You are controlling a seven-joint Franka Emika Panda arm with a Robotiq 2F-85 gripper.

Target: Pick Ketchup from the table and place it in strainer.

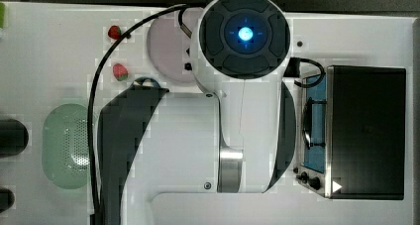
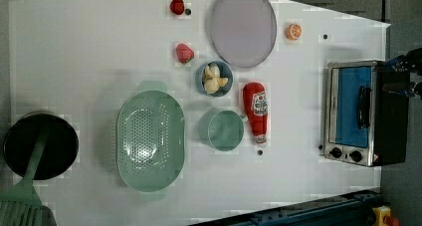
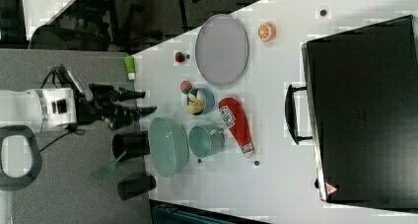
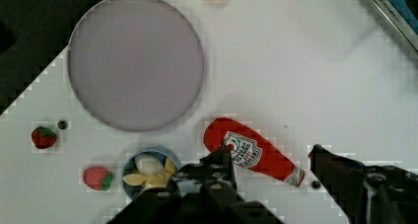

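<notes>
The Ketchup [image 2: 255,111] is a red squeeze bottle with a white label. It lies flat on the white table between the round green cup [image 2: 225,130] and the toaster oven [image 2: 356,111]. In the left view, the pale green oval strainer [image 2: 150,140] sits to the left of the cup and holds nothing. In the wrist view my gripper [image 4: 268,155] is open, with one dark finger on each side of the Ketchup [image 4: 254,152] and still well above it. The right view shows the gripper [image 3: 148,101] raised off the table with its fingers apart, away from the Ketchup [image 3: 235,124] and the strainer [image 3: 167,146].
A grey-lilac plate [image 2: 242,26], a blue bowl of food pieces [image 2: 214,78], two strawberries [image 2: 184,53], and an orange slice [image 2: 293,31] lie around the bottle. A black pot [image 2: 40,145] with a green spatula stands at the left view's left edge.
</notes>
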